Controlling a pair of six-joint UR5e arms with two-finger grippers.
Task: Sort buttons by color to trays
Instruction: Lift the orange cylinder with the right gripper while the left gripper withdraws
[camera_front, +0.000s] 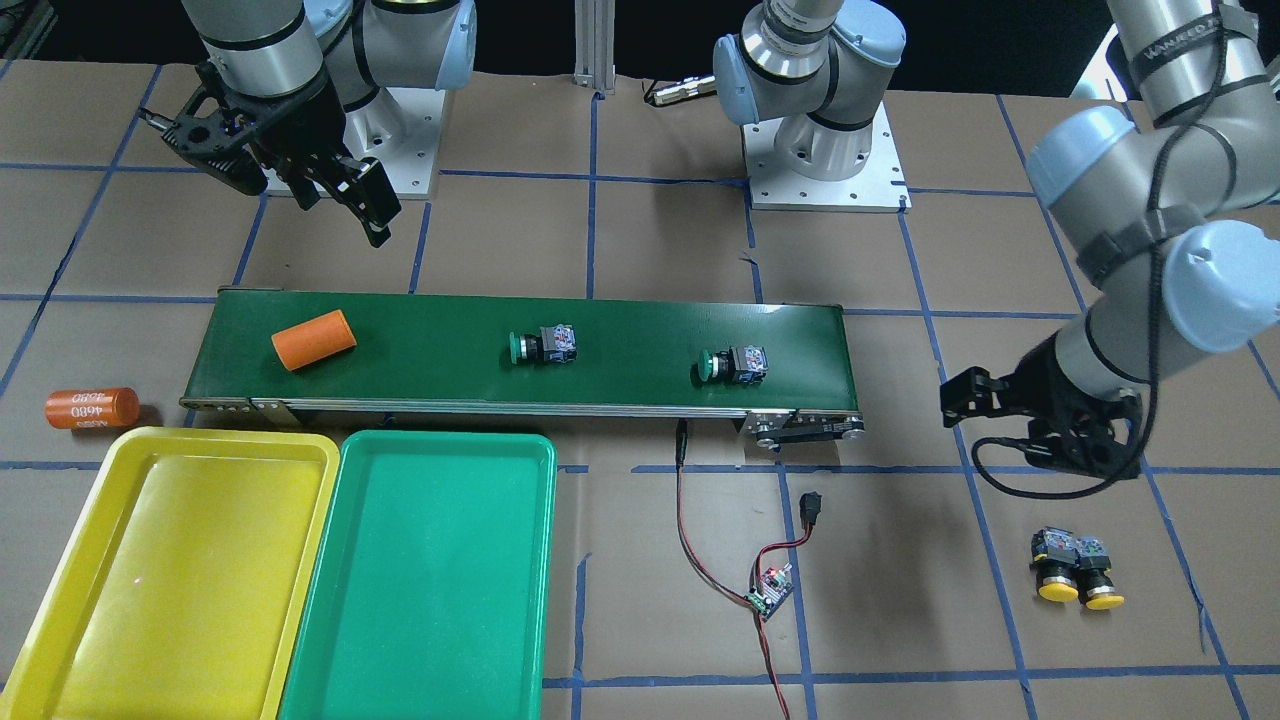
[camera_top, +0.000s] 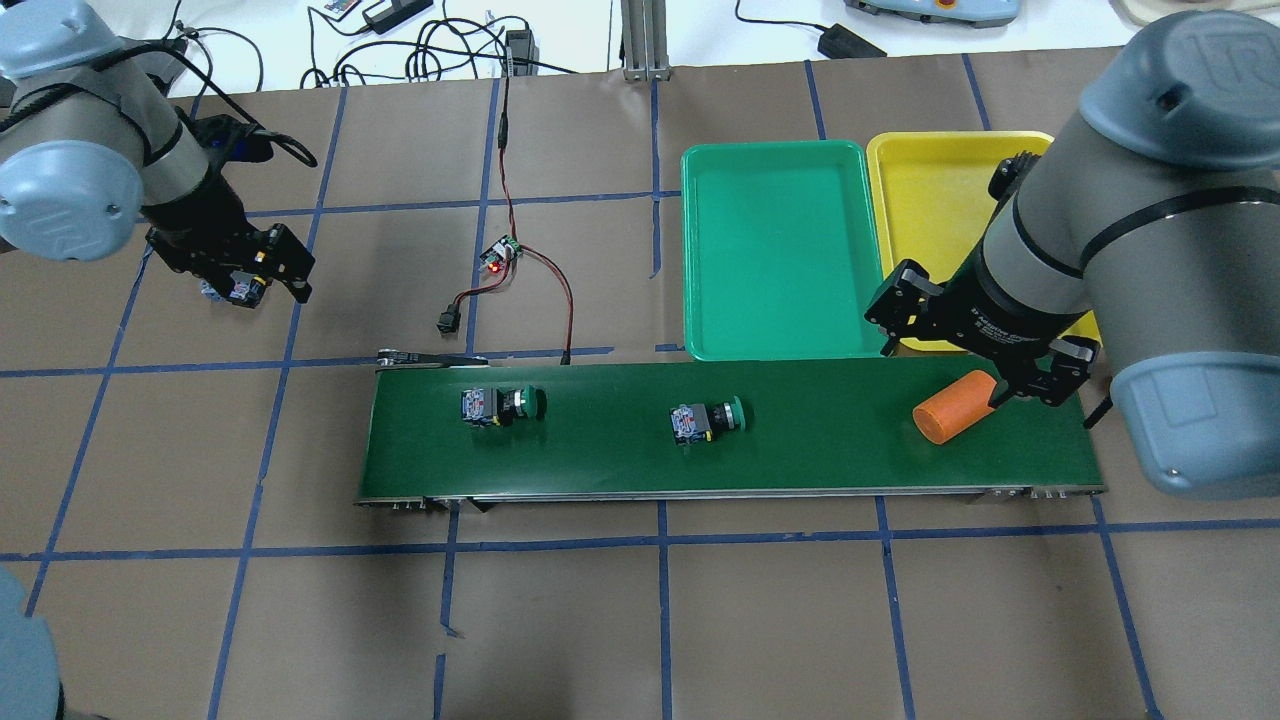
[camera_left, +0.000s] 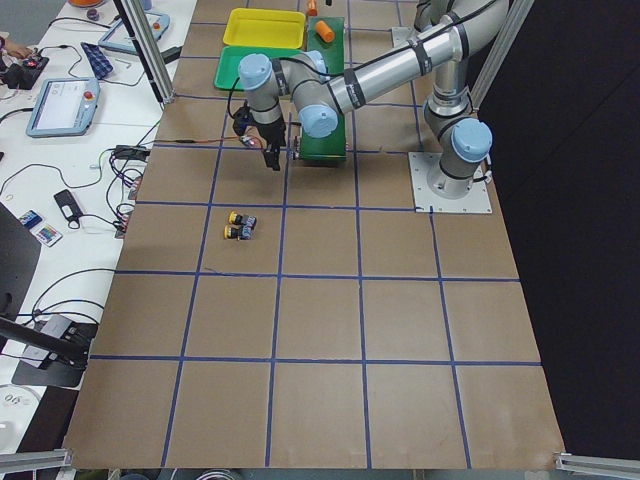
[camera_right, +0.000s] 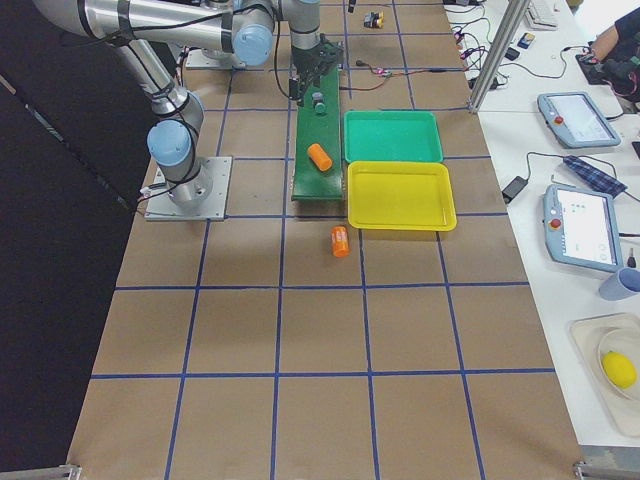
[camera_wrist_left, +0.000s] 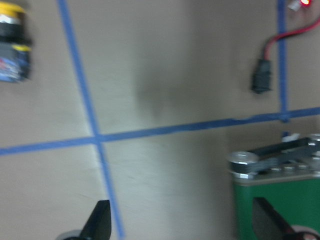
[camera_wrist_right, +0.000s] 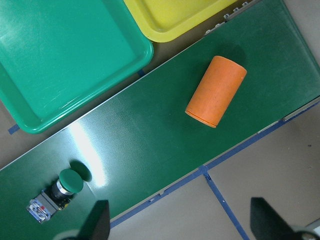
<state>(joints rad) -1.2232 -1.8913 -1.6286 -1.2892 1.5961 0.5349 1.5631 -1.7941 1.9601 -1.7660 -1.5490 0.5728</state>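
Moving: left gripper (camera_wrist_left: 182, 226) and right gripper (camera_wrist_right: 180, 227), fingers released, empty.
green buttons (camera_front: 543, 346) lie mid-belt (camera_front: 640, 375), clear of edges; yellow buttons (camera_front: 1075, 578) on open tabletop (camera_front: 900, 610).

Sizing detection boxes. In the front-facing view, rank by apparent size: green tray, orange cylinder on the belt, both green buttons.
1. green tray
2. orange cylinder
3. green button nearer the cylinder and farther green button: they look alike, so no ranking between them.
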